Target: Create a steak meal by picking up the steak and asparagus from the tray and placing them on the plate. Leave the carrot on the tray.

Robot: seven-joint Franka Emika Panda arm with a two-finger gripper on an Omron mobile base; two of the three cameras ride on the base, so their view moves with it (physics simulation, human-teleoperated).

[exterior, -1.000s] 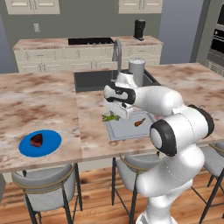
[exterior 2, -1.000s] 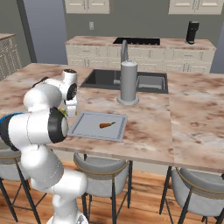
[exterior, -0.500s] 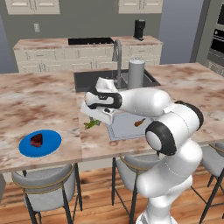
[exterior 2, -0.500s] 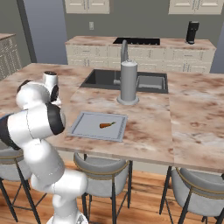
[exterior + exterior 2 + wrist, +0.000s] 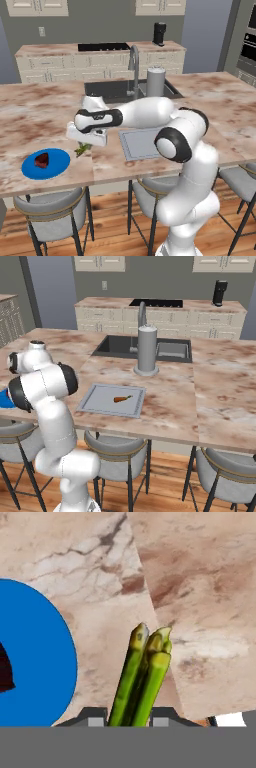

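Asparagus [image 5: 142, 677] is clamped between the jaws of the gripper [image 5: 129, 716], hanging over bare worktop [image 5: 45, 115] just beside the plate [image 5: 57, 161] — not yet above it. Letting go here would, I judge, drop the stalks on the marble or half across the rim. The steak [image 5: 42, 159] already lies on the plate — a low swing in could nudge it.

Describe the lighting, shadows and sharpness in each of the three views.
Left base view: even, soft light, slightly blurred; the asparagus casts no visible shadow near the plate. Right base view: flat light, no glare; the carrot on the tray reads soft. Hand view: stalks sharp, counter marbling blurry.
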